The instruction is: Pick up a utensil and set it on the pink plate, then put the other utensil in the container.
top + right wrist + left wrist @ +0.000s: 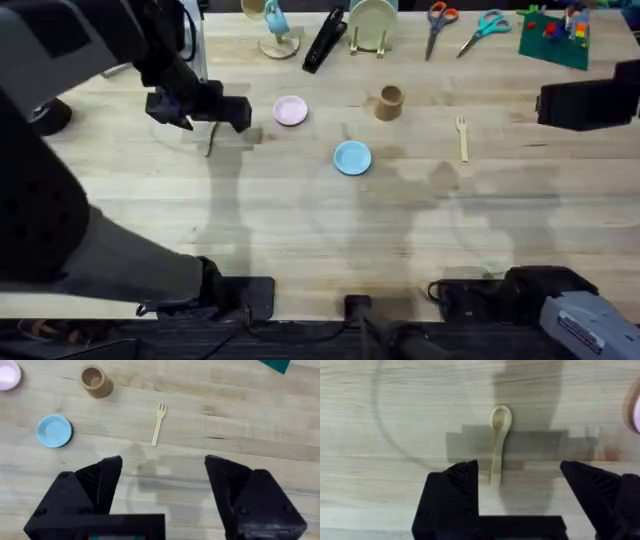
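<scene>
Nothing's done yet, far as I can tell. The spoon (499,440) lies flat on the table, left of the pink plate (290,110), with the left gripper (520,485) spread wide over its handle. The fork (158,424) sits right of the cup (389,102), untouched; the right gripper (162,480) gapes too.

A small round light-blue plate (352,158) is lying mid-way across the pale wooden plank worktop (300,220). Along the far edge, red-handled scissors (438,24) and teal-handled scissors (484,30) are lying beside a green base of coloured toy bricks (555,38), while a cream plate (372,22) is standing upright in a wooden rack.
</scene>
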